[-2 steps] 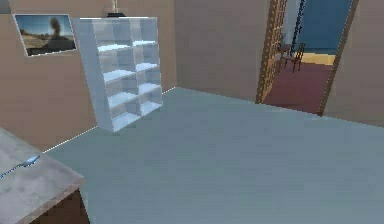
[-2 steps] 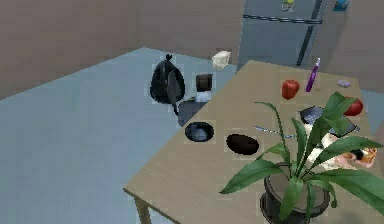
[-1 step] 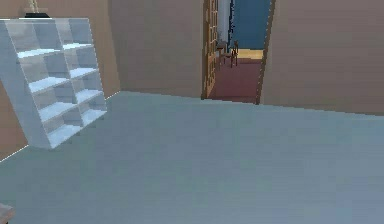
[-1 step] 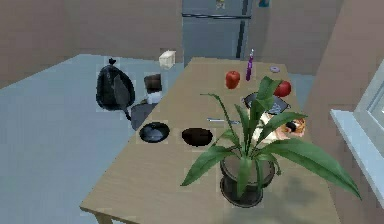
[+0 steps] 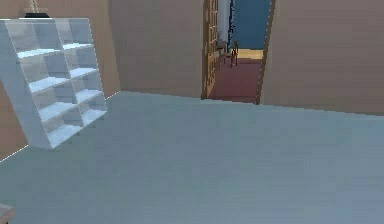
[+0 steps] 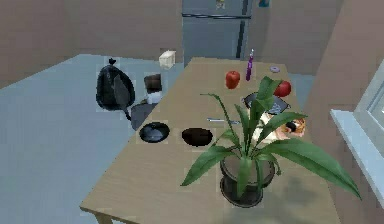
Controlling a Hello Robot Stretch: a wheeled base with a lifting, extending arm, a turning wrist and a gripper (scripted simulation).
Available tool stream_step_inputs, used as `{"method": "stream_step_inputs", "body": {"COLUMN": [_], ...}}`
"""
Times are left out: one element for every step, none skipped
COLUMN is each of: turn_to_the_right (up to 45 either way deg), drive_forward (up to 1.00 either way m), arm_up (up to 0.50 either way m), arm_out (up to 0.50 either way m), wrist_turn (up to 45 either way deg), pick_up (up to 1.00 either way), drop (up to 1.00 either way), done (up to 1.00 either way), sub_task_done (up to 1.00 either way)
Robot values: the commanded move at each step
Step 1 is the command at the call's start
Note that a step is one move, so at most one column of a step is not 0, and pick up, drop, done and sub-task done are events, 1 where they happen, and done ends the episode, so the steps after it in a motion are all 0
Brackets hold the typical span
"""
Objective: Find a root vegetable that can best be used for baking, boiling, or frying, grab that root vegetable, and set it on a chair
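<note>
Forward view: a white shelf unit [image 5: 60,85] stands at the left on grey floor, with an open doorway [image 5: 238,50] ahead.

Arm side view: a wooden table [image 6: 140,180] bears a potted plant [image 6: 248,175], 2 dark bowls [image 6: 154,132], a red apple [image 6: 232,79] — and a brownish lump [image 6: 297,127] behind the leaves. I cannot tell whether that lump is the root vegetable, nor how the gripper's jaws stand.

White open shelf unit [image 5: 60,80] upper left, open doorway [image 5: 238,55] top centre. Wooden table [image 6: 150,170] carries potted plant [image 6: 248,150] lower right, red apple [image 6: 232,79], dark bowl [image 6: 155,132]. Black bag [image 6: 114,88] at left, grey fridge [image 6: 214,30] at top.
</note>
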Motion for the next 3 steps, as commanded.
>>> {"method": "stream_step_inputs", "body": {"turn_to_the_right": [0.0, 0.0, 0.0], "drive_forward": [0.00, 0.00, 0.00], "arm_up": [0.38, 0.00, 0.00], "arm_out": [0.00, 0.42, 0.00], "wrist_turn": [0.0, 0.0, 45.0], "pick_up": [0.00, 0.00, 0.00], "drop": [0.00, 0.00, 0.00], "done": [0.00, 0.00, 0.00], "sub_task_done": [0.00, 0.00, 0.00]}}
